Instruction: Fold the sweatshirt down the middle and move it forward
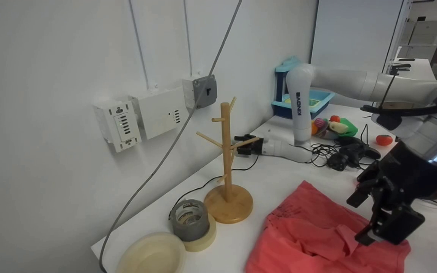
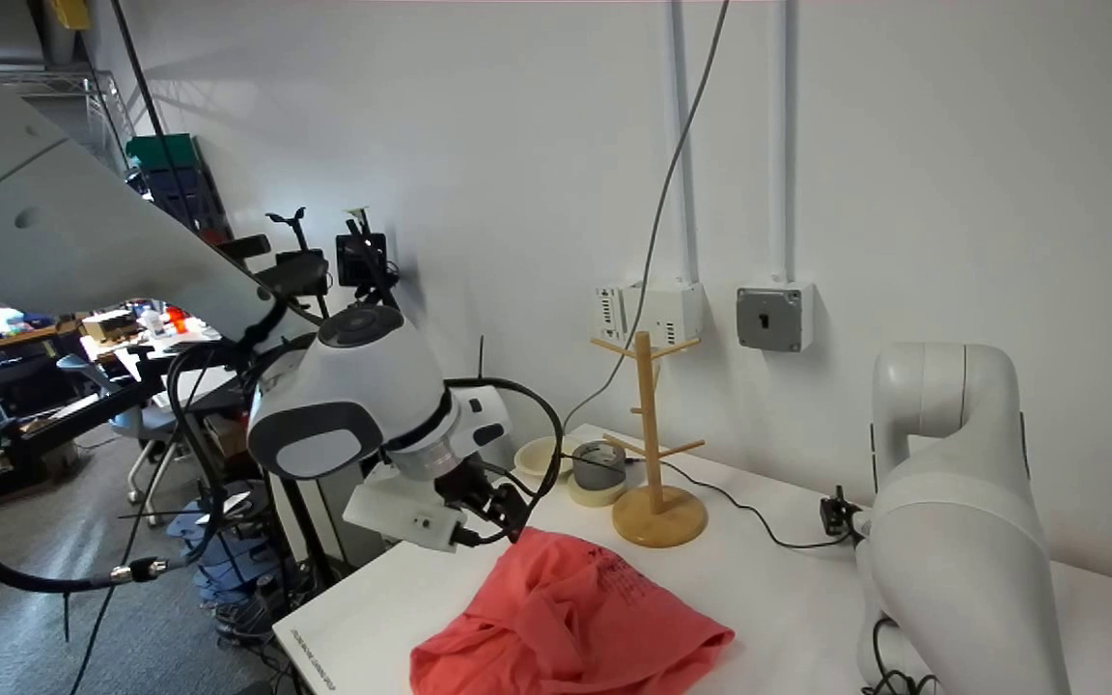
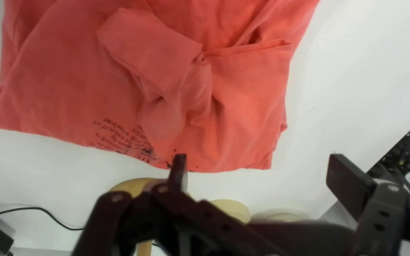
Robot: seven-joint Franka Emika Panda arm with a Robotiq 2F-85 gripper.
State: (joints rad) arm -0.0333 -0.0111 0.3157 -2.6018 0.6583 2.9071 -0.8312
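Observation:
The coral sweatshirt (image 1: 309, 235) lies rumpled on the white table, with bunched folds over its middle. Dark printed lettering runs near one edge of the sweatshirt (image 3: 205, 142) in the wrist view, and a loose flap lies across its centre. My gripper (image 3: 257, 165) is open, its fingers wide apart with nothing between them. In an exterior view the gripper (image 1: 360, 218) overlaps one side of the cloth. Another exterior view puts the gripper (image 2: 508, 512) by the cloth's back-left corner (image 2: 556, 550). The cloth looks flat on the table, not lifted by the fingers.
A wooden mug tree (image 1: 229, 204) stands close behind the sweatshirt. Beside it are a grey tape roll (image 1: 190, 227) on a beige one and a cream bowl (image 1: 152, 252). Another robot arm (image 1: 300, 102), black controllers (image 1: 351, 151) and colourful toys (image 1: 336, 127) occupy another part of the table.

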